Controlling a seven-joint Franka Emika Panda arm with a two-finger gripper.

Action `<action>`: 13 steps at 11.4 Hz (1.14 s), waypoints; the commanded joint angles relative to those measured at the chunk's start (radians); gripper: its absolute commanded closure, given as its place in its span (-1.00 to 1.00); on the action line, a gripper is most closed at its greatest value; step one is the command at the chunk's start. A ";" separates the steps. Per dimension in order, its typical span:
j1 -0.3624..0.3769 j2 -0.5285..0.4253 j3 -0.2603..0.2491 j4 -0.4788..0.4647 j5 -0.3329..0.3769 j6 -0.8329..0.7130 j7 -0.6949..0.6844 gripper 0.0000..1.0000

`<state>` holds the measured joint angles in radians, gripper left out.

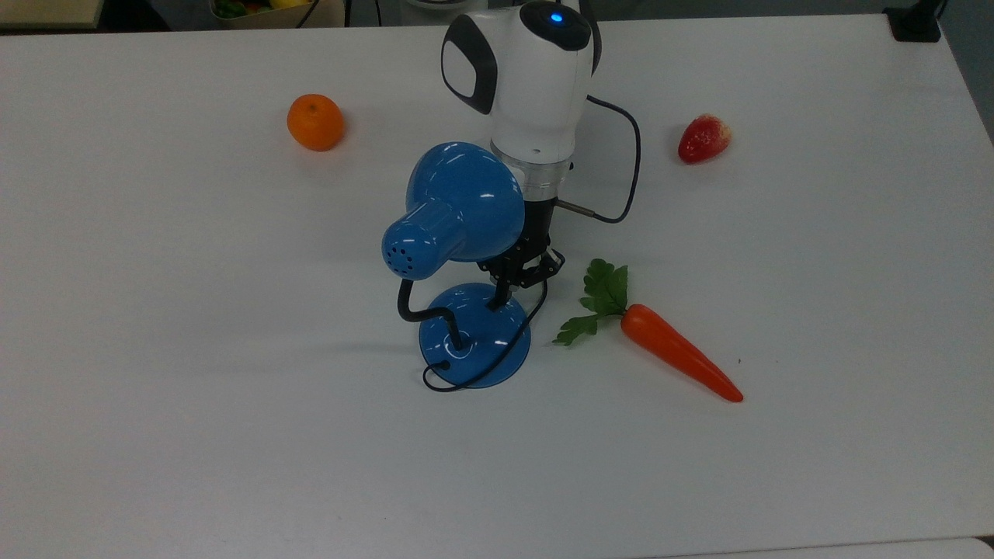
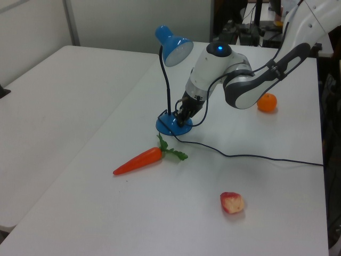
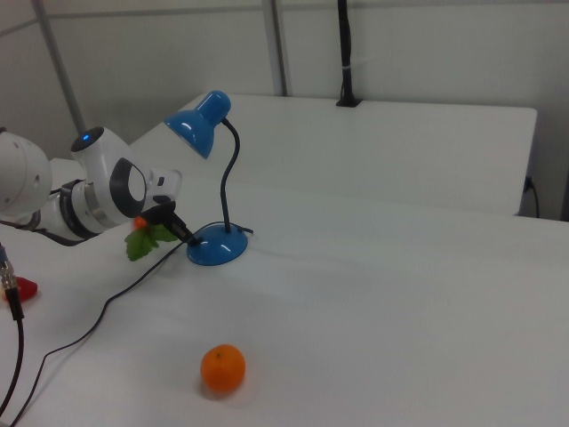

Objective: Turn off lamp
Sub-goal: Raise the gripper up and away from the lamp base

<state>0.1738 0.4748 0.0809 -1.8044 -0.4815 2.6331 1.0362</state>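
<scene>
gripper (image 1: 501, 299): tips on lamp's base, jaws shut | lamp (image 1: 454, 210): mid-table, unlit, shade hides part of the wrist in the top view | carrot (image 1: 675, 353): just beside base, half hidden behind arm in right view

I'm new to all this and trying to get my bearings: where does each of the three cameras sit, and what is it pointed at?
Top view: high up, looking steeply down at the lamp; the arm's white wrist and gripper show.
Left view: beside the table, carrot nearest; bent arm reaches in.
Right view: opposite side, orange nearest; arm enters from the right view's left.
All share the lamp.
</scene>
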 commanded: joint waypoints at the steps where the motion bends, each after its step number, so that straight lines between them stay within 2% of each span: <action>1: 0.015 -0.004 -0.007 -0.026 -0.022 -0.047 0.032 0.91; 2: 0.012 -0.018 -0.006 -0.030 -0.022 -0.061 0.031 0.88; 4: 0.010 -0.079 -0.004 -0.044 -0.020 -0.145 0.022 0.67; 6: 0.009 -0.145 -0.001 -0.085 -0.015 -0.206 0.022 0.34; 7: 0.009 -0.186 -0.001 -0.120 -0.015 -0.208 0.021 0.25; 9: 0.003 -0.251 0.000 -0.157 0.001 -0.231 -0.042 0.20; 10: 0.000 -0.275 0.000 -0.156 0.032 -0.293 -0.095 0.11; 11: -0.008 -0.300 0.002 -0.151 0.116 -0.342 -0.182 0.06; 13: -0.043 -0.361 0.002 -0.126 0.323 -0.482 -0.450 0.00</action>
<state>0.1677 0.2092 0.0812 -1.9181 -0.3432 2.2850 0.8380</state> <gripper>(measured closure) 0.529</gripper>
